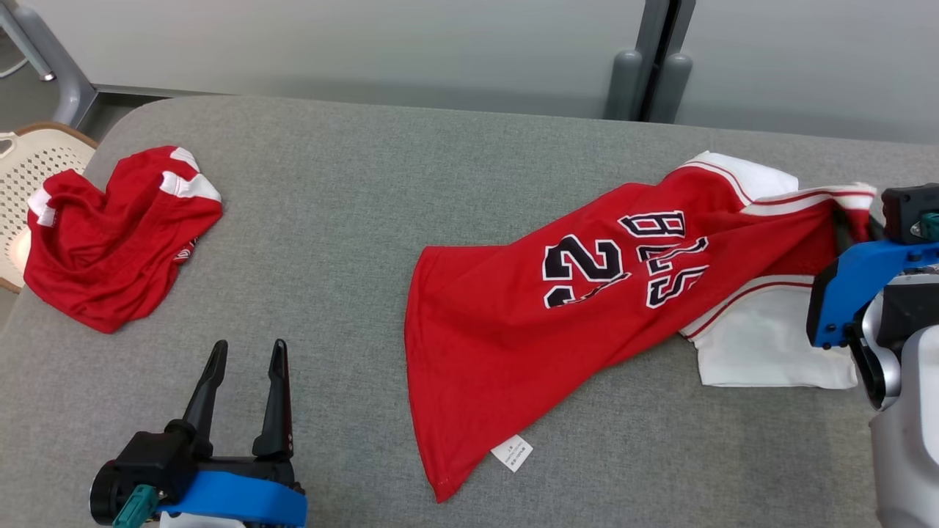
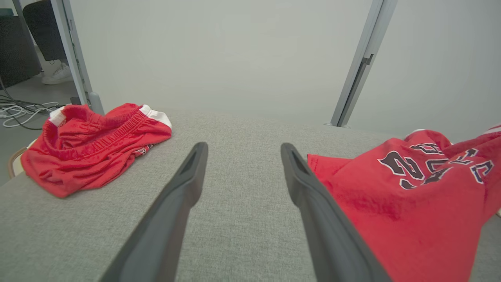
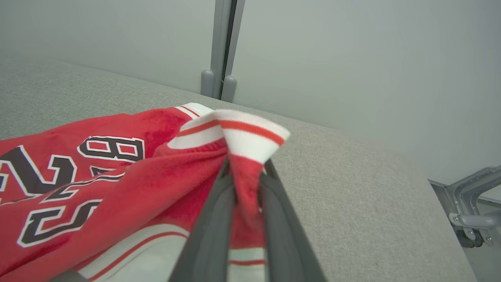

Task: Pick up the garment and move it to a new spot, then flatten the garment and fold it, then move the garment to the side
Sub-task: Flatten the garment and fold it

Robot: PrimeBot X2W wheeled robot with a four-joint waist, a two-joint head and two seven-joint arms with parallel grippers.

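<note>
Two garments: jersey lies right of the table's middle; shorts crumpled near its left end.
Right tool: pinching the jersey's striped trim.
Left tool: spread, empty.

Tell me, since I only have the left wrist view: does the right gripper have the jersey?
Observer: Yes. The right gripper is shut on the red jersey, pinching its white-and-red trimmed edge between the fingers.
Operator: Is anything underneath the jersey?
Observer: White cloth lies beneath its right end, partly covered by the red fabric.
Operator: Which end is the hem?
Observer: It is the end nearest the robot, lying on the table, with a white label sticking out from it.
</note>
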